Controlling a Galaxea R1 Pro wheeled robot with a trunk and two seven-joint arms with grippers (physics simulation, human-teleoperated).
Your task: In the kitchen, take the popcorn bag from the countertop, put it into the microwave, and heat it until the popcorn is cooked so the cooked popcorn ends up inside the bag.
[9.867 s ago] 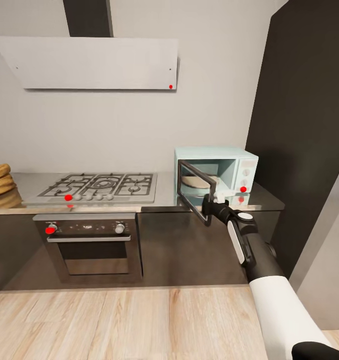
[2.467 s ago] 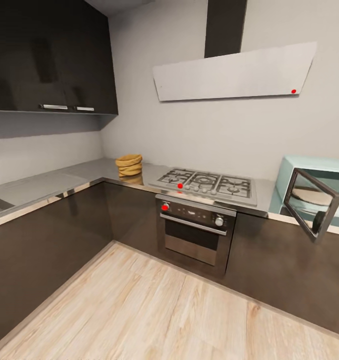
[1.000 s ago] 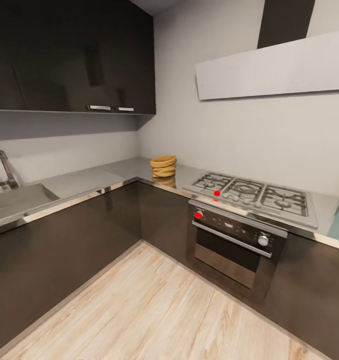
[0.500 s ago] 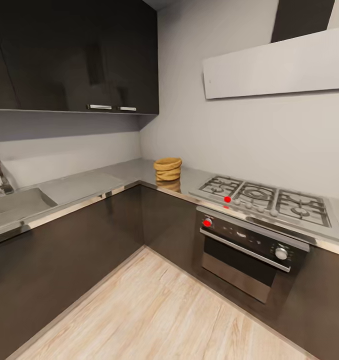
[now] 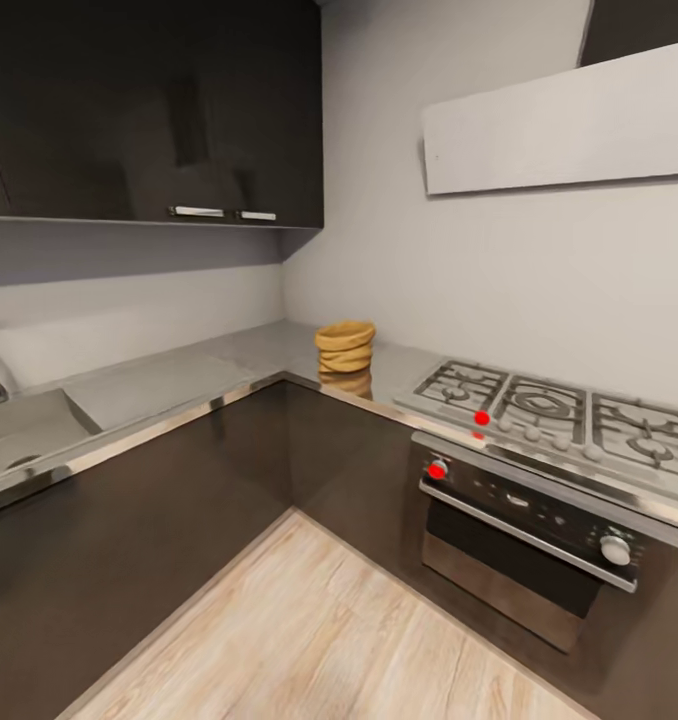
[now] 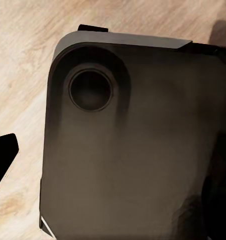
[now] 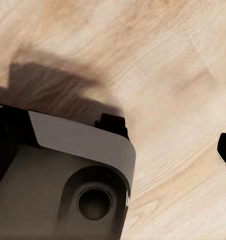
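Popcorn bag sits on the grey countertop in the corner just beside the gas hob — looks a light, soft sack, best pinched at its rolled rim — gripper states can't be told.

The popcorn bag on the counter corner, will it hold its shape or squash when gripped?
The popcorn bag looks like soft, ribbed sacking, so it probably squashes somewhat. Squat and wide, it seems unlikely to tip. On the smooth steel countertop it may slide if nudged.
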